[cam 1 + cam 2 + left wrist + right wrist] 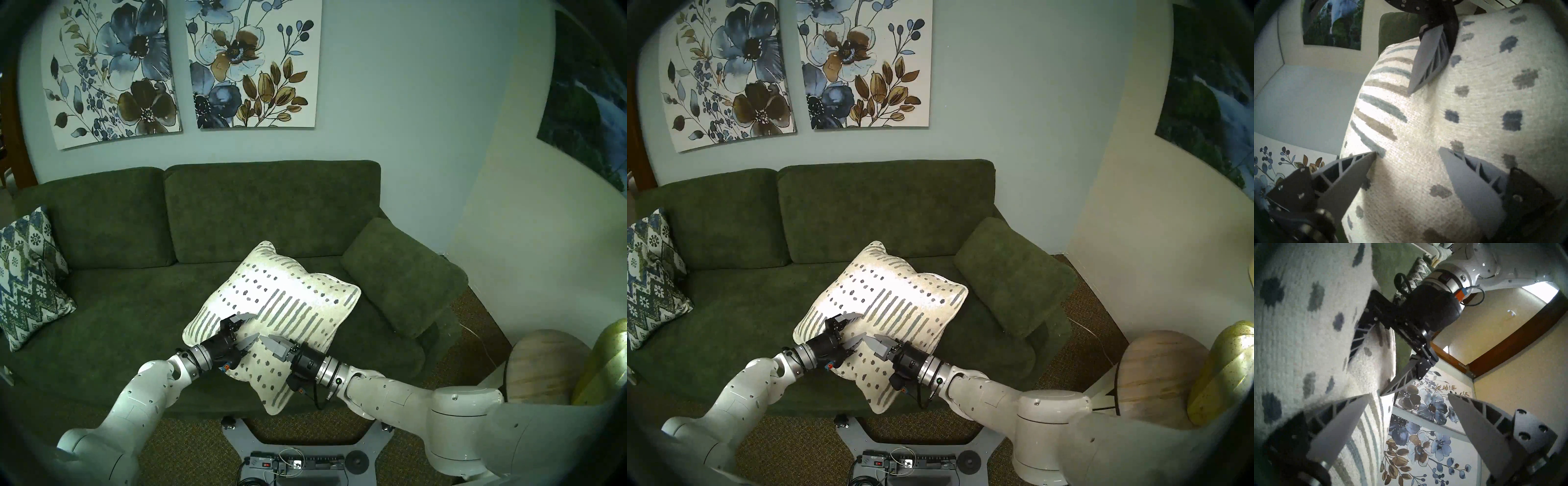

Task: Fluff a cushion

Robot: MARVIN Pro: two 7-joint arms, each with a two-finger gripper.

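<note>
A square cream cushion [271,315] with grey-green dots lies on the dark green sofa [129,305], centre. Left gripper [249,331] and right gripper [271,342], both spread and empty, press its six o'clock half. Fluffing is under way; squeezing inward likely comes next.

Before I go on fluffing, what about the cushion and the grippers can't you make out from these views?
- Underside of the cushion and its contact with the sofa: hidden by the cushion itself in every view.
- Near cushion edge, head views: partly covered by the left gripper and right gripper.
- Right gripper's second finger, head views: behind its own body; the right wrist view shows the jaws apart.
- Patterned pillow: cut by the dark rim.
</note>
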